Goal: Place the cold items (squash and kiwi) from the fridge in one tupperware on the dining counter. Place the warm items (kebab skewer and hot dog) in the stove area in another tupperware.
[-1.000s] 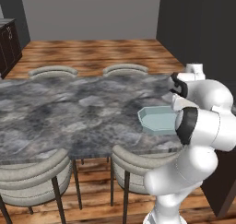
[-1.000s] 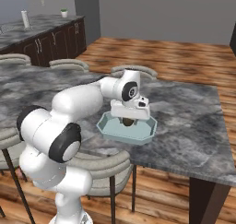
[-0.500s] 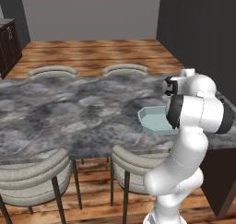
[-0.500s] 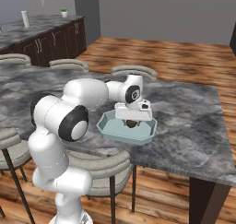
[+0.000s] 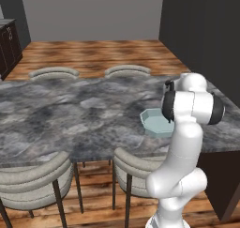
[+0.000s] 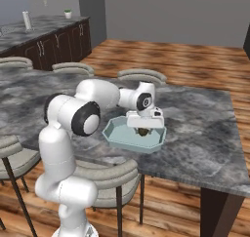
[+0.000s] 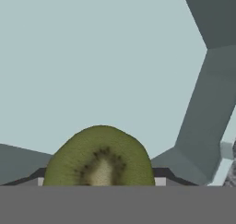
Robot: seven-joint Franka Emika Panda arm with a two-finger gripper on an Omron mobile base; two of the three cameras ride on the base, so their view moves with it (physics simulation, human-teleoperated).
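one kiwi [image 7: 99, 157] is gripped between the fingers [image 6: 142, 131], now lower inside the pale tub [image 6: 116, 137] on the bench [image 6: 200, 133] than a second ago. arm has swung in over it; release looks like the next step, squash to follow.

Both base views look forward and down across the same grey marble counter [image 5: 70, 119], one from behind the arm's left, the other from behind its right. They share the pale blue tub [image 6: 124, 138], the counter [image 6: 195, 133] and the chairs [image 5: 54, 73] along its far edge. The hand view sits very close above the tub's floor [image 7: 106, 57], looking straight down into it.
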